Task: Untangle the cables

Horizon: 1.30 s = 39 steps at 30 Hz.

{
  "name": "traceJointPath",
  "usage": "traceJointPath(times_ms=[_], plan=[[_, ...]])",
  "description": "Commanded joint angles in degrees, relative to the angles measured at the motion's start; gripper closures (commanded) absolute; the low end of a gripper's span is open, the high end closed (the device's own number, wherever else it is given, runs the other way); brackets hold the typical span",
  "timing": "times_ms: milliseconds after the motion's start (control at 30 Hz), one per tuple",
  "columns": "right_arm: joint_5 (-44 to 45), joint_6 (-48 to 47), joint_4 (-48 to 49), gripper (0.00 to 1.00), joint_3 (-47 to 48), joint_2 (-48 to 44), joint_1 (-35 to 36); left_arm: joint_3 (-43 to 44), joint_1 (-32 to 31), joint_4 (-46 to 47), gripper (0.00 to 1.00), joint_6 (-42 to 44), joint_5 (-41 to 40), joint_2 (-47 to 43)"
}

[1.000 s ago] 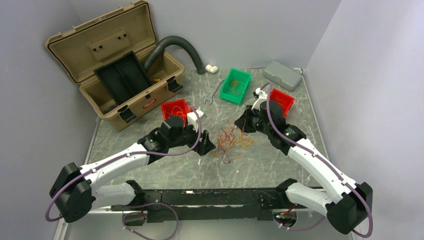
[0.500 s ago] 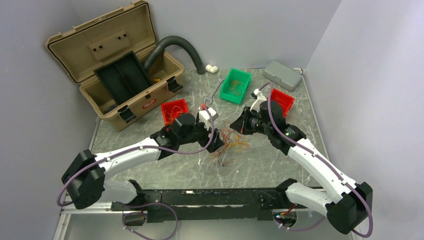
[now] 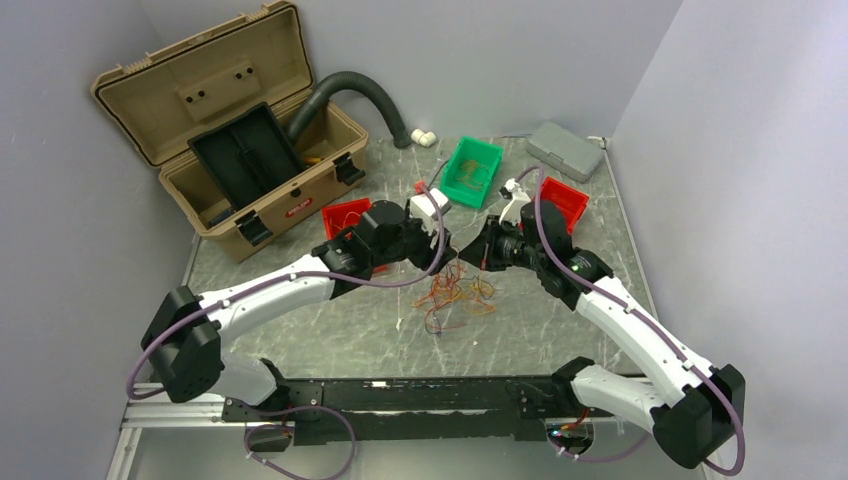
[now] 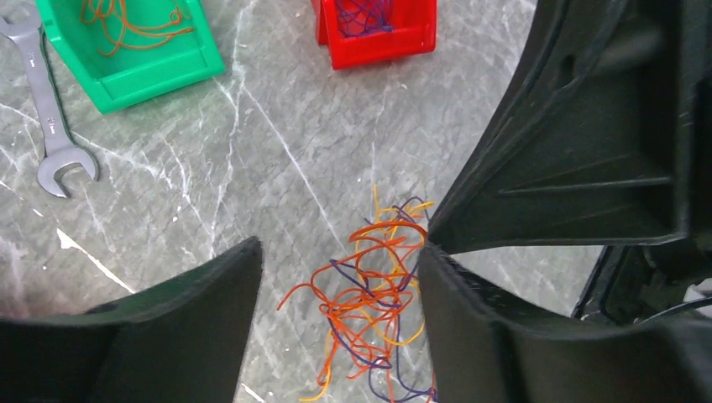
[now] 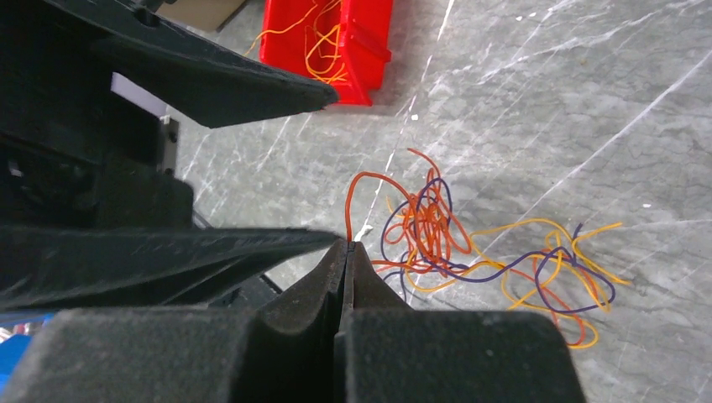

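Observation:
The cables (image 3: pixel 455 292) are a loose tangle of thin orange, yellow and purple wires on the marble table, mid-centre. My left gripper (image 3: pixel 446 260) hangs over the tangle's far left edge. In the left wrist view its fingers (image 4: pixel 214 323) stand wide apart, the left gripper (image 4: pixel 340 252) open with the cables (image 4: pixel 378 294) lying on the table between and below them. My right gripper (image 3: pixel 472 257) is just right of it. In the right wrist view the right gripper (image 5: pixel 347 245) is shut on one orange cable (image 5: pixel 363 189) that loops up from the tangle (image 5: pixel 470 252).
An open tan toolbox (image 3: pixel 230 140) and a dark hose (image 3: pixel 360 95) stand at the back left. A green bin (image 3: pixel 472 172) with wires, a red bin (image 3: pixel 345 218), another red bin (image 3: pixel 568 200), a grey box (image 3: pixel 565 150) and a wrench (image 3: pixel 430 185) lie around the tangle.
My left arm has swung right and away from its base, over the tangle, and its jaws have narrowed a little. The right gripper stayed shut and shifted slightly left.

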Motion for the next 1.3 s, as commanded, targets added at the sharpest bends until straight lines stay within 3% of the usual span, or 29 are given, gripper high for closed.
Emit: traceJointPath(times_ms=[0,33,100,133,367,567,800,900,967,1100,1267], plan=[[-3.59,-0.33,1.98,1.0,1.13,-0.86,0.11,1.61,-0.12,1.04,0.42,1.65,0.73,2.05],[-3.69,-0.43,1.92,1.0,1.21,-0.71,0.11,1.37,-0.1,2.18,0.53,1.45,1.29,2.17],[-3.41,-0.91,1.36,1.0,1.15,-0.79,0.1,0.57,-0.07,3.89,0.88,1.06,1.89,2.15],[-3.13,-1.31,0.9,1.0,1.02,-0.92,0.11,0.25,-0.06,4.12,0.99,1.03,1.62,1.92],[1.27,-4.19,0.29,0.85,-3.1,-3.27,0.02,-1.88,-0.06,0.91,1.0,2.14,0.9,-2.58],[3.8,-6.99,4.54,0.53,-9.01,-6.04,-0.04,-2.66,-0.05,-3.17,1.0,2.43,2.29,-7.79],[6.09,-8.0,11.08,0.33,-15.33,-11.8,0.01,-3.31,-0.07,-6.32,1.0,1.54,3.5,-11.23],[7.57,-8.1,10.14,0.3,-15.13,-11.65,0.01,-3.45,-0.09,-7.36,1.0,0.31,2.4,-10.52],[8.72,-8.1,8.9,0.29,-14.58,-11.27,-0.01,-2.17,-0.06,-9.04,0.86,-0.87,2.01,-8.72],[13.03,-6.94,7.24,0.26,-14.83,-12.76,0.02,0.67,-0.07,-9.24,0.37,-2.65,6.76,-3.36],[24.09,-3.94,3.03,0.22,-15.2,-18.53,0.02,4.43,-0.05,-6.23,0.19,-4.47,8.84,6.4]])
